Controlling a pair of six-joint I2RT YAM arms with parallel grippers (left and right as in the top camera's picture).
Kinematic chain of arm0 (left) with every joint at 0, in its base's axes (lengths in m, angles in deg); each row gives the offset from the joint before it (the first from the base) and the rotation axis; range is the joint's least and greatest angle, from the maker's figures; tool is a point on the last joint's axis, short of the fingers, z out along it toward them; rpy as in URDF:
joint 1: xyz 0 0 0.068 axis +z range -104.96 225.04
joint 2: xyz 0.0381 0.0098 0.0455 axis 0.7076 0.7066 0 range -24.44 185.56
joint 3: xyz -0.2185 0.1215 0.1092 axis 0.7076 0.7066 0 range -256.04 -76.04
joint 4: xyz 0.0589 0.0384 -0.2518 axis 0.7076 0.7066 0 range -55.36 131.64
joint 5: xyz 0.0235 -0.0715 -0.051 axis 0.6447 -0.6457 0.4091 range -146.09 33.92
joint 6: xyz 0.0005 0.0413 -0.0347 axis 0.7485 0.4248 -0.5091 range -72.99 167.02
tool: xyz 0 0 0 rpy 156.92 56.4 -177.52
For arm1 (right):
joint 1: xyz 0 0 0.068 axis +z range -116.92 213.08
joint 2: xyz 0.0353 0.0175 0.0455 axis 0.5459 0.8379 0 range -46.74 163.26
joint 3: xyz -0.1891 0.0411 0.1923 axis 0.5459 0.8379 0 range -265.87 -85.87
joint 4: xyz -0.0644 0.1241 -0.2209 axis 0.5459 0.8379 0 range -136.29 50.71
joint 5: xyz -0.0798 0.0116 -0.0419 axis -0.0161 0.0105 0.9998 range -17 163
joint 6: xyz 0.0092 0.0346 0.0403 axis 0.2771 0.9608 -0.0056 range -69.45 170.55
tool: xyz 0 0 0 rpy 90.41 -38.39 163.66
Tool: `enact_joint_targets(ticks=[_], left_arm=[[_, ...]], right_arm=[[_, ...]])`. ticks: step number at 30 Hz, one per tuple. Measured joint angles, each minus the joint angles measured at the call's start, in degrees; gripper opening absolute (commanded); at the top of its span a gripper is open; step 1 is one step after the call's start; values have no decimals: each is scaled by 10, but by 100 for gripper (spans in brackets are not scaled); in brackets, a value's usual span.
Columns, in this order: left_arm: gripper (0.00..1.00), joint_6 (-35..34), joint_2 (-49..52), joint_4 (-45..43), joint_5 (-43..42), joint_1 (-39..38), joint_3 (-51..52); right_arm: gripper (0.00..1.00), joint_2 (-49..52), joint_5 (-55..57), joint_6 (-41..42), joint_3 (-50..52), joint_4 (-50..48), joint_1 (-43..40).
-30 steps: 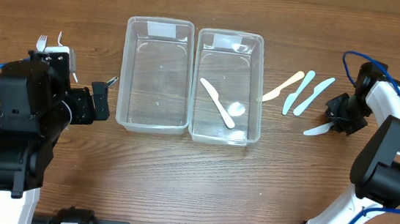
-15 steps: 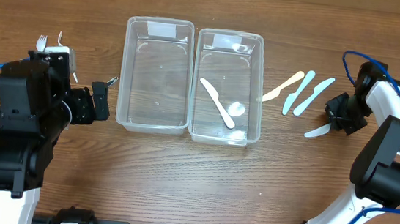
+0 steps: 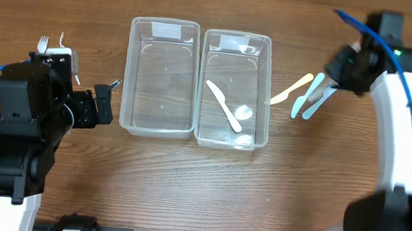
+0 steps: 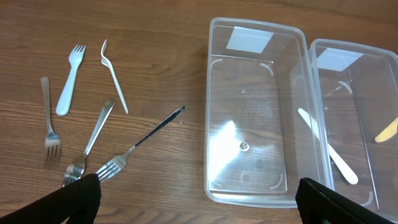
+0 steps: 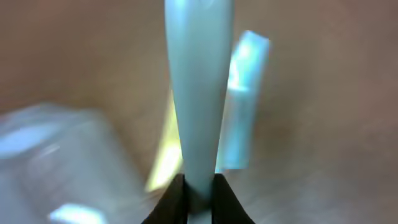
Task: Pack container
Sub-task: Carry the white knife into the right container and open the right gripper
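Two clear plastic containers stand side by side. The left container [image 3: 129, 74] [image 4: 214, 112] is empty. The right container [image 3: 269, 99] holds a white knife [image 3: 222, 104]. My right gripper [image 3: 338, 79] [image 5: 199, 183] is shut on a pale white plastic knife [image 5: 198, 93] and holds it above the table, over a yellow knife [image 3: 292, 88] and two light blue utensils [image 3: 306, 95]. My left gripper [image 3: 103, 103] [image 4: 199, 202] is open and empty, left of the left container.
Several forks, metal and white plastic, lie left of the containers [image 4: 102, 127]; in the overhead view most are hidden under my left arm, with white fork tips [image 3: 44, 41] showing. The right wrist view is blurred.
My right gripper has lifted the white knife off the table at the far right and carried it up and left, over the other utensils. The left arm has not moved.
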Motion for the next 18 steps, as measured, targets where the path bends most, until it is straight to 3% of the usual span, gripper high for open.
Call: enact_joint_targets(ticks=[4,8,18], left_arm=[[100,0,0,0,0,0,0],[100,0,0,0,0,0,0],[100,0,0,0,0,0,0]], right_arm=[[4,-37,-3,-14,-24,1,118],[4,4,-8,-17,-24,-1,194],[8,181,-8,-16,-16,-3,243]])
